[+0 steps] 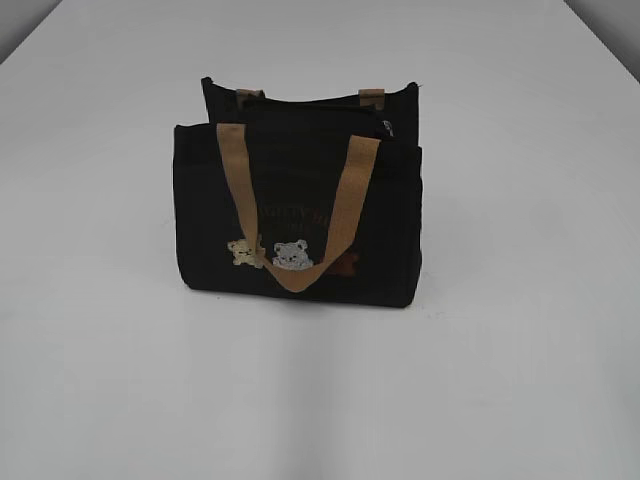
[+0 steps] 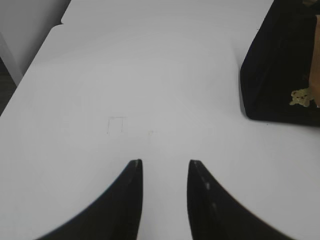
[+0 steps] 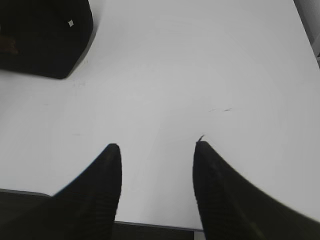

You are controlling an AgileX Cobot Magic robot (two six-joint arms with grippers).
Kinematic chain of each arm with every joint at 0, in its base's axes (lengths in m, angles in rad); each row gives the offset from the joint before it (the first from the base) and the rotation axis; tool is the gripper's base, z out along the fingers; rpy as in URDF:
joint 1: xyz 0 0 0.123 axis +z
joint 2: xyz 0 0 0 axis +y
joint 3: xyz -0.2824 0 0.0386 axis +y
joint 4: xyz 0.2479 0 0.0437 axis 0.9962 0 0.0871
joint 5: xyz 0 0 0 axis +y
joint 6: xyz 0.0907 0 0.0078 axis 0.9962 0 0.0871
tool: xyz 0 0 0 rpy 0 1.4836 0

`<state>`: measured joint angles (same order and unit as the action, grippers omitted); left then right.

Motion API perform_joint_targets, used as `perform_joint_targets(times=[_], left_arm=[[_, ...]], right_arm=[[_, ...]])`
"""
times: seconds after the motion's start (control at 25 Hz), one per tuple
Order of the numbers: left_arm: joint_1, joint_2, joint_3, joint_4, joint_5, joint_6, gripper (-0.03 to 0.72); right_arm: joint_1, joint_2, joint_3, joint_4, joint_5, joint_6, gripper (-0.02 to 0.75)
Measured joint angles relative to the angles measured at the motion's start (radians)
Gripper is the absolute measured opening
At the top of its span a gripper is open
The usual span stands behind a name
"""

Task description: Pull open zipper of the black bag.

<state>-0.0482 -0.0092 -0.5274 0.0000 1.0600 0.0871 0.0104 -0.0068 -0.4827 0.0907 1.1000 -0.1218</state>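
Black bag sitting upright on a white table, tan handle drooping over its front.
Left gripper and right gripper hovering apart from it, jaws spread, holding nothing.

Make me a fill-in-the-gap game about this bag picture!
1. The small black fabric bag stands on a ____ table.
2. Its webbing handles are ____ in colour.
3. The embroidered animals on its front are ____.
4. Both grippers, left and right, hold ____.

Missing words: white; tan; bears; nothing
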Motion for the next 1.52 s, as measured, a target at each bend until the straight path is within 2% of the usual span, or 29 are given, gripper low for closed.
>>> perform_joint_targets(times=[0.52, 0.72, 1.36, 1.52], left_arm=[[-0.014, 0.0, 0.0, 0.0, 0.0, 0.0, 0.232], [0.011, 0.0, 0.0, 0.0, 0.0, 0.0, 0.232], [0.012, 0.0, 0.0, 0.0, 0.0, 0.0, 0.229], [0.012, 0.0, 0.0, -0.059, 0.0, -0.04, 0.229]], right_arm=[[-0.002, 0.0, 0.0, 0.0, 0.0, 0.0, 0.371], [-0.031, 0.0, 0.0, 0.0, 0.0, 0.0, 0.371], [-0.035, 0.0, 0.0, 0.0, 0.0, 0.0, 0.371], [-0.035, 0.0, 0.0, 0.0, 0.0, 0.0, 0.371]])
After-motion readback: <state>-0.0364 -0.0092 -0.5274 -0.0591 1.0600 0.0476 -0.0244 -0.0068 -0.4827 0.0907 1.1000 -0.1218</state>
